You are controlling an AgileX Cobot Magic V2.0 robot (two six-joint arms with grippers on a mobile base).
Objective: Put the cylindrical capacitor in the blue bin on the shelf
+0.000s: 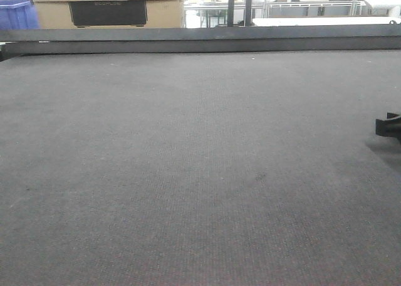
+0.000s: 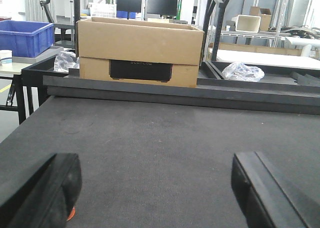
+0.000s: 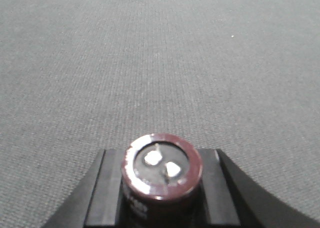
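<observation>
mat [image 1: 188, 173]: open | far edge: raised rail [image 1: 188, 41], cardboard box [image 2: 140, 48]

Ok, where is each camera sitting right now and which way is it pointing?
Front: low over the dark mat, facing the cardboard box; a black part at the right edge.
Left wrist: behind the open left gripper, facing that box.
Right wrist: behind the right gripper, holding the cylindrical capacitor, over mat.
Shared: front and left wrist both see the box.

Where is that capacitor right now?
Right wrist view, bottom centre: the capacitor stands clamped between the two black fingers of the right gripper, over the grey mat.
</observation>
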